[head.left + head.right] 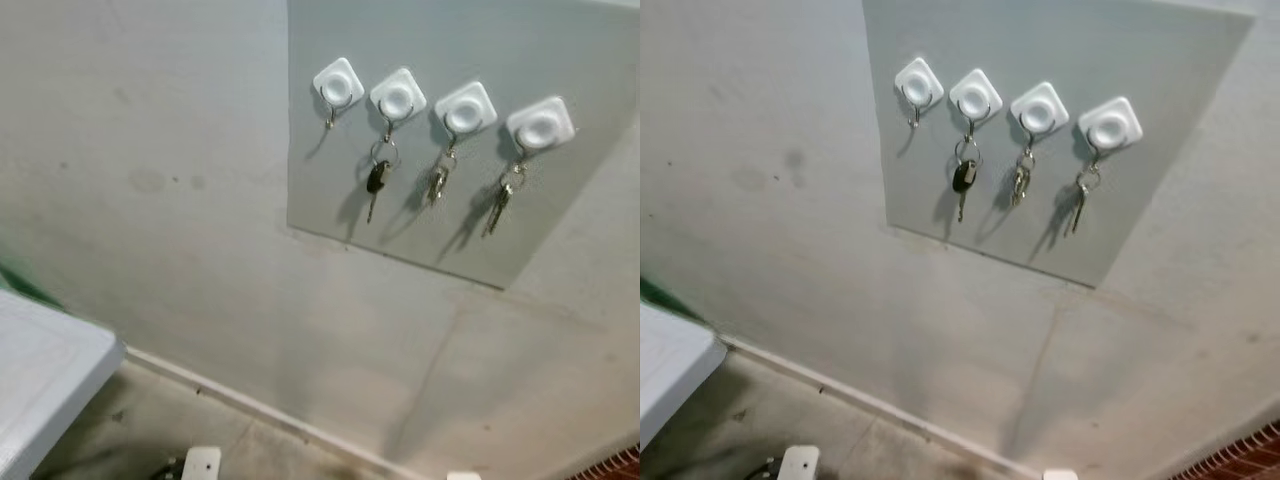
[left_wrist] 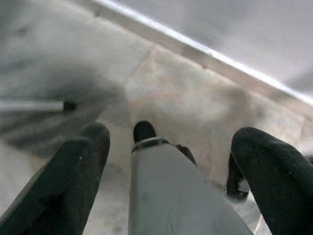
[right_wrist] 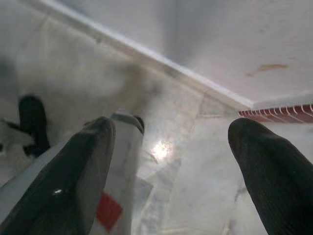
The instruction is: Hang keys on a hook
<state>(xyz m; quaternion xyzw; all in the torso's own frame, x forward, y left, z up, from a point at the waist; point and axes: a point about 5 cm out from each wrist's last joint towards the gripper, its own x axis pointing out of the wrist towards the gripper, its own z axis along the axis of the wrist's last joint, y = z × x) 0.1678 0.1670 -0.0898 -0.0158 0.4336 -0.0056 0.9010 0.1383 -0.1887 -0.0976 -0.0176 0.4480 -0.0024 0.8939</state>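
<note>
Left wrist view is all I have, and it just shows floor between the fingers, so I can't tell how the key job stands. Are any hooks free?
Observer: One is. On the grey panel on the wall, the leftmost hook of four is bare.
Operator: And the other three?
Observer: Each carries a set: the black-headed key, the middle bunch and the rightmost keys.
Operator: Is the right arm bringing more keys?
Observer: No. The right gripper is open, pointing at the floor, with nothing between its fingers.
</note>
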